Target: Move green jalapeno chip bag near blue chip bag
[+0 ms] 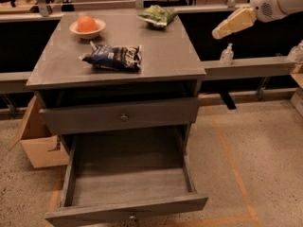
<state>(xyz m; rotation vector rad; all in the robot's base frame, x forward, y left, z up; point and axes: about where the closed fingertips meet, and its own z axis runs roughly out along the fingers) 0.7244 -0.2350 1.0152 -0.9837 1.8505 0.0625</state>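
The green jalapeno chip bag (158, 14) lies at the far right corner of the grey cabinet top (165, 56). The blue chip bag (113, 57) lies nearer the front, left of the middle, well apart from the green bag. My gripper (223, 30) hangs in the air to the right of the cabinet, off its edge. It points down and left, above the level of the top and to the right of the green bag. It holds nothing that I can see.
A white bowl with an orange fruit (87, 26) sits at the far left of the top. The lower drawer (128, 183) is pulled out. A cardboard box (38, 141) stands on the floor at left. A small bottle (227, 55) stands on the ledge at right.
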